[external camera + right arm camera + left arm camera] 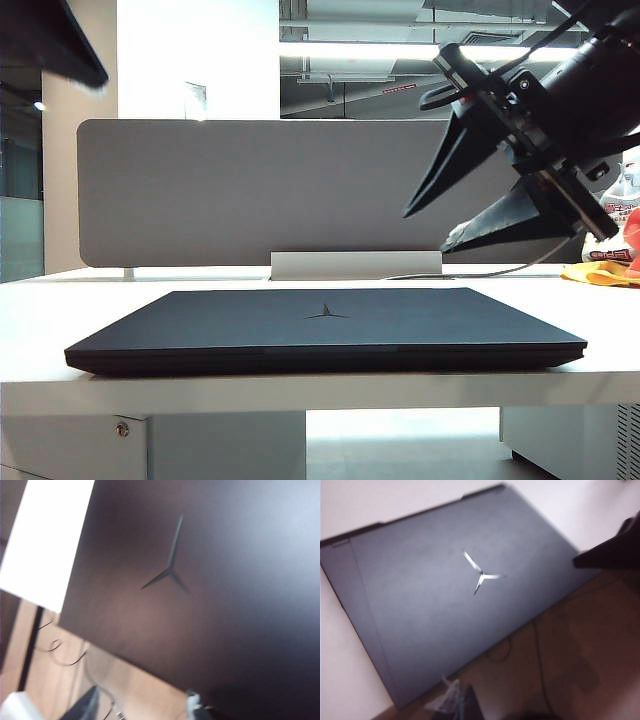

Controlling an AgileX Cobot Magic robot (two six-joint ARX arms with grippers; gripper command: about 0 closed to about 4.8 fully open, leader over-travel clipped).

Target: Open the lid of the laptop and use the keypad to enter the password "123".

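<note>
Bench: white top, carrying the closed laptop square in the middle, a grey divider standing behind it.
Laptop: flat on the bench, long axis running left to right across the exterior view, front edge facing that camera, hinge side toward the divider.
Lid: fully down on the base, emblem showing at its centre, so no screen and no keypad on view yet.
Right arm: up high on the right of the exterior view, well above the laptop and clear of it.
Right claw: two dark fingers spread wide, tips aimed down and leftward over the laptop's right half, nothing between them; the right wrist view looks straight onto the lid.
Left arm: only a dark blurred shape in the upper left corner of the exterior view, well above the bench.
Left claw: just a sliver of it at the frame edge in its own wrist view, hanging over the lid's edge; I cannot tell whether it is wide or narrow.
Step in hand: by my reading, the approach for opening the lid, nothing touched yet.
How to do it well: bring a fingertip to the middle of the front edge, hook under the lid lip only, and lift in an arc toward the divider; I'd steady the base with the other claw so the laptop does not slide or tip back.
Risk: catching base and lid together would lift the whole machine.
</note>
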